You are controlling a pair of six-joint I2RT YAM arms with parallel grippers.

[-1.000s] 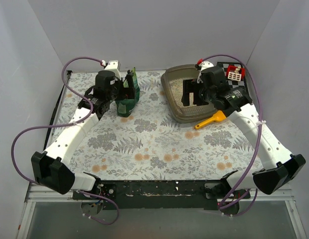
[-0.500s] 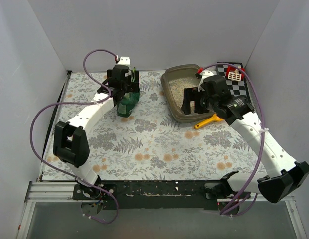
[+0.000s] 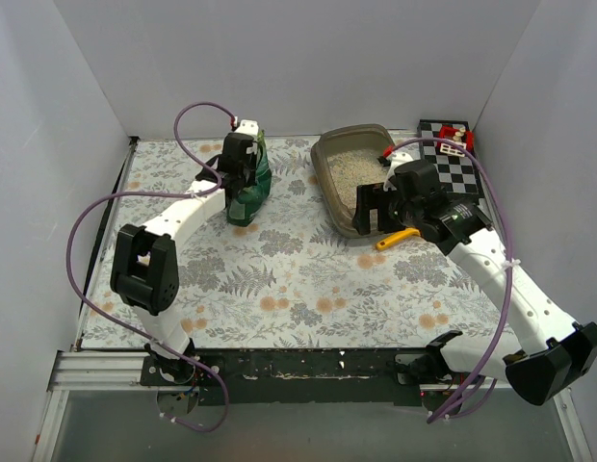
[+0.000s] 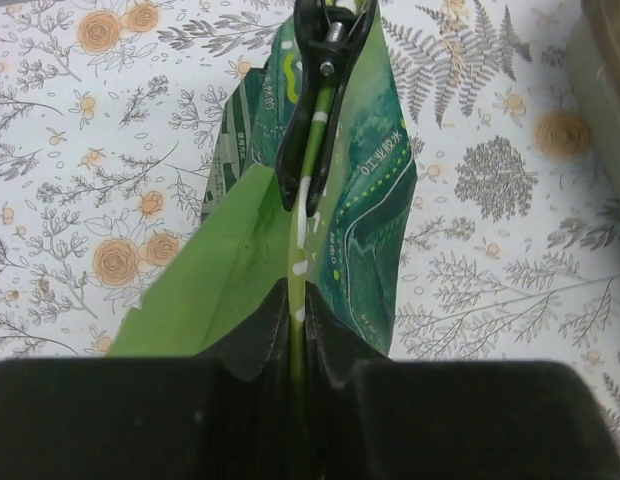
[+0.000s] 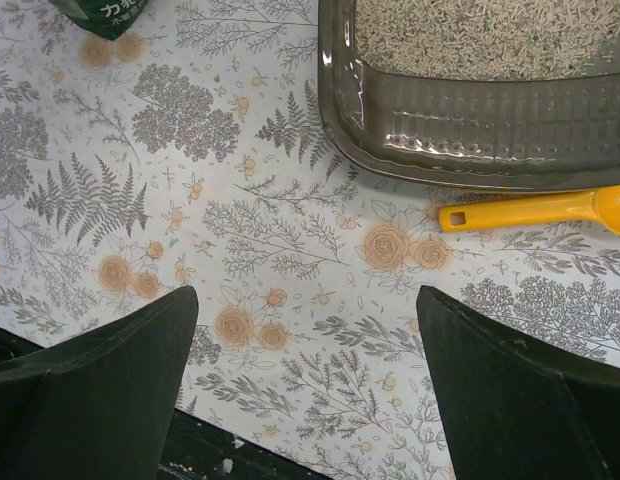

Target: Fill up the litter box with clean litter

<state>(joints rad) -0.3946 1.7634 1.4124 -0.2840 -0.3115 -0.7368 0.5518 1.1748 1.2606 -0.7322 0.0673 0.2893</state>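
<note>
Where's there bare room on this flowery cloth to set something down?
Widest bare patch: front centre of the floral tablecloth, between the left arm and the right arm. A narrower strip lies between the crinkled green foil bag and the grey-brown plastic litter box. Crowded back right: litter box, yellow plastic scoop, black-and-white checkered board and the right pincer.

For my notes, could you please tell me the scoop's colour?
The scoop is yellow-orange, clearest in the right wrist view.

Left arm [image 3: 183,207] reaches from a raised, folded elbow toward the far side, with the left gripper [image 4: 295,345] pinched nearly closed on the top edge of a green bag [image 4: 375,190]. Right arm [image 3: 491,260] stretches forward and inward, wrist tilted downward. The right gripper [image 5: 305,300] hangs with jaws spread wide, holding nothing.
</note>
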